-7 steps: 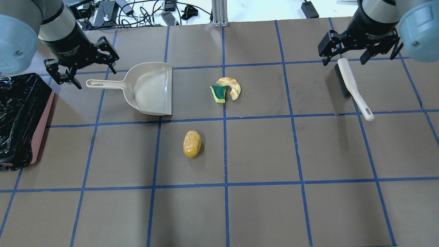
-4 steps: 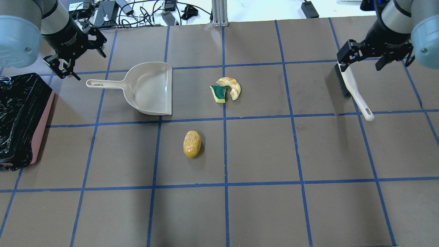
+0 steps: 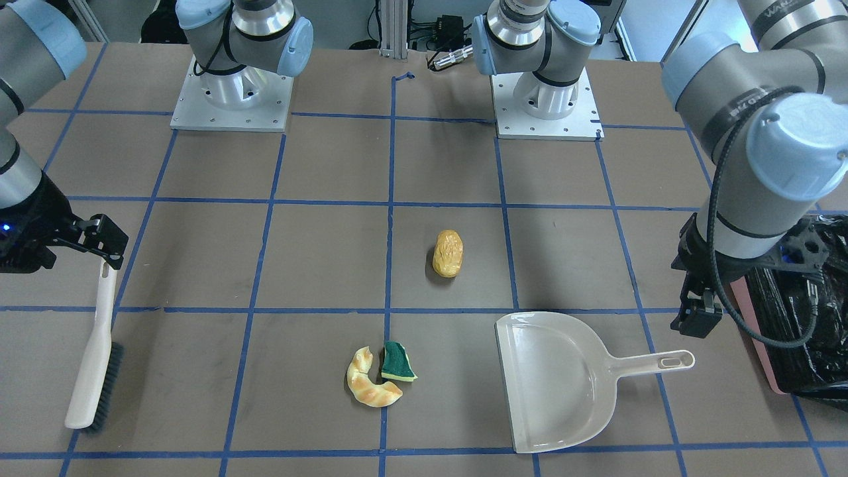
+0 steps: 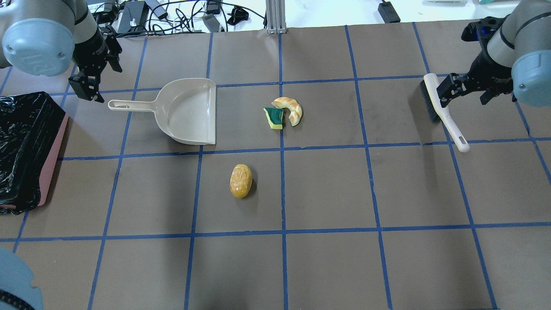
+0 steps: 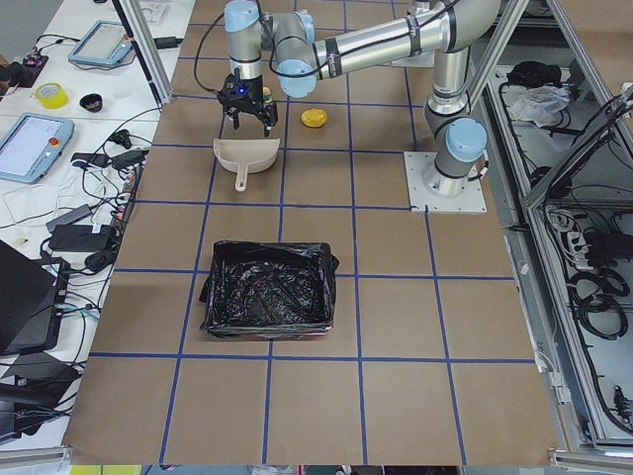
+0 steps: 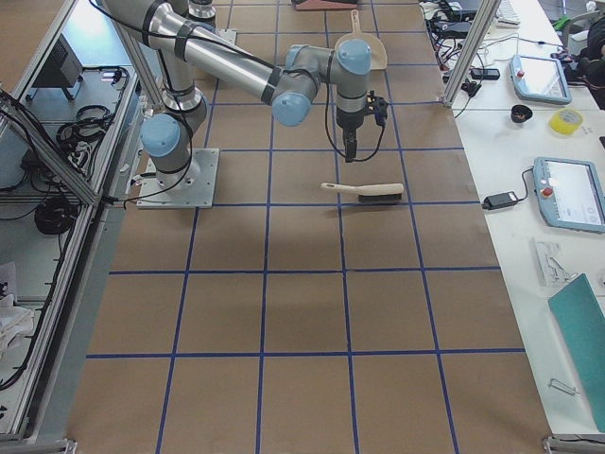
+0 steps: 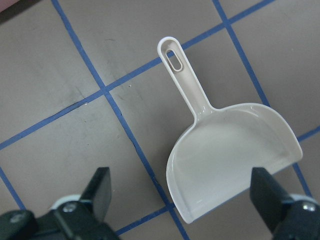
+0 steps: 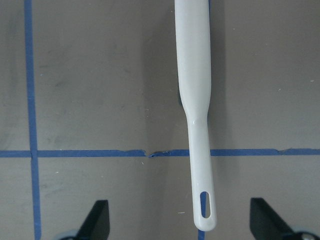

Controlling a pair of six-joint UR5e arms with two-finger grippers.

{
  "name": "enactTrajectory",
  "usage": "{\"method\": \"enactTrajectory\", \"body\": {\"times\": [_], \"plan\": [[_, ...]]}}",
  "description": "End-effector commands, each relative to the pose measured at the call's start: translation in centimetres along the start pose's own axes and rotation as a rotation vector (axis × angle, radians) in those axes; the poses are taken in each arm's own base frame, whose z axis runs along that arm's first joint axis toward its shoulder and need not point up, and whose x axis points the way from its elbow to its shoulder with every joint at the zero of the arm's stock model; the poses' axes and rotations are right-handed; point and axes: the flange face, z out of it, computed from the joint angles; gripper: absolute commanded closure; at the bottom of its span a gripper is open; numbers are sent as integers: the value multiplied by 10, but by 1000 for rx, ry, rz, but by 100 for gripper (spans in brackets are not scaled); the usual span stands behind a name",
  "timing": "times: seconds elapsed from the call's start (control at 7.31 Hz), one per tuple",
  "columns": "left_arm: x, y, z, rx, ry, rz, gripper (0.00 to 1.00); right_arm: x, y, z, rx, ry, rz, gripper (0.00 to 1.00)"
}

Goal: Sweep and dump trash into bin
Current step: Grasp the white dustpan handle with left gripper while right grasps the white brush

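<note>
The trash lies on the brown mat: a yellow potato-like lump, a golden croissant piece and a green-and-yellow sponge piece touching it. The pink bin with its black bag stands at the left edge. My left gripper is open and empty, hovering beside the end of the beige dustpan's handle. In the left wrist view the dustpan lies between the open fingers. My right gripper is open and empty above the white brush, whose handle shows in the right wrist view.
Blue tape lines grid the mat. Cables and power bricks lie beyond the far table edge, and a metal post stands at its middle. The two arm bases sit at the robot's side.
My left gripper has turned and come down a little toward the far left. My right gripper has shifted right and come down over the brush. The trash has not moved.
</note>
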Motion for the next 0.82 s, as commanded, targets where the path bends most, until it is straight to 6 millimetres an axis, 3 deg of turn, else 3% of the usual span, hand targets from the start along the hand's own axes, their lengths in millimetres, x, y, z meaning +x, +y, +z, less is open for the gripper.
{"method": "enactTrajectory", "body": {"times": [0.0, 0.27, 0.68], "plan": [[13, 1, 32, -16, -40, -90, 0, 12, -11, 50, -50, -1, 10, 1], [14, 4, 44, -34, -55, -258, 0, 13, -1, 79, -62, -2, 16, 3], [27, -9, 69, -14, -21, -171, 0, 18, 9, 111, -119, 57, 11, 4]]}}
